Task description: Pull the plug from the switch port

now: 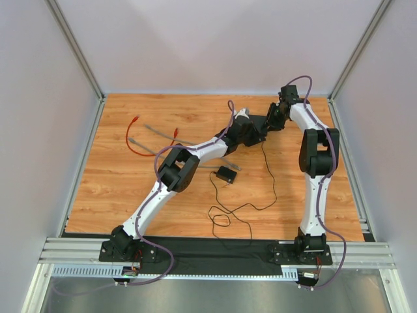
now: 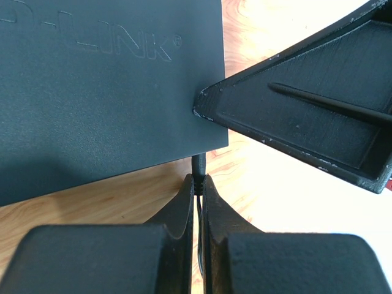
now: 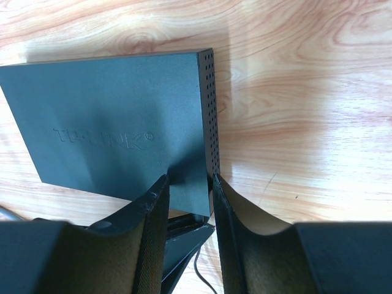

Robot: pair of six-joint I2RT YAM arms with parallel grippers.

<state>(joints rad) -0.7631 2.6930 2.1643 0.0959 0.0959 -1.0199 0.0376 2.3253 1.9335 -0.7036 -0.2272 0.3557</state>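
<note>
Near the far edge of the tabletop [image 1: 117,189], the left tool [image 2: 197,184] pinched the plug [image 2: 199,162], not yet out of the network switch [image 3: 116,110]; the right tool [image 3: 188,180] clamped its corner. Pulling remained.

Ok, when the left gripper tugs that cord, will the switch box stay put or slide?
The switch box is flat plastic on the smooth wooden table, so alone it would probably slide rather than tip. Its thin, vented shell suggests it is light. The right gripper appears to clamp its corner, which should hold it when the left gripper pulls the cord.
</note>
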